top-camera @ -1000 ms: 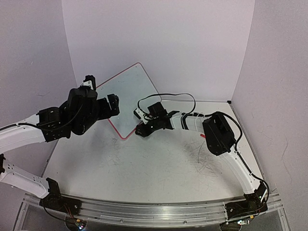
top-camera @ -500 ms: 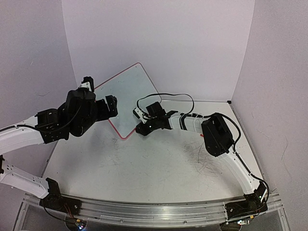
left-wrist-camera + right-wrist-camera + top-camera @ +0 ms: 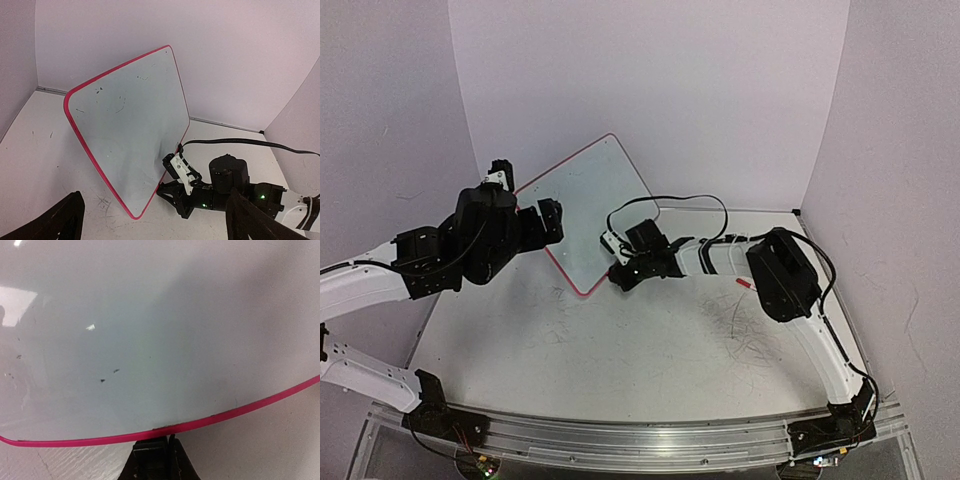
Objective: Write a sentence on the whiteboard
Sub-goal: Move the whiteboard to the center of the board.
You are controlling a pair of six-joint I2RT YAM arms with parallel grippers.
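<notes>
Top view: the blank whiteboard (image 3: 590,205) stands tilted at the back left of the surface (image 3: 620,340), with the right tool (image 3: 617,277) at its lower edge.

Left wrist: the left tool (image 3: 157,227) is wide open and empty.

Right wrist: the right tool is closed on the board's rim, holding it.

The step looks like positioning the board. Next comes a gentle, steady nudge.

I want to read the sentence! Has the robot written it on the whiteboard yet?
Done: nothing written; the whiteboard shows only tiny specks. In hand: the right gripper is shut on its pink rim; the left gripper hangs open and empty. Left: the whole sentence.
</notes>
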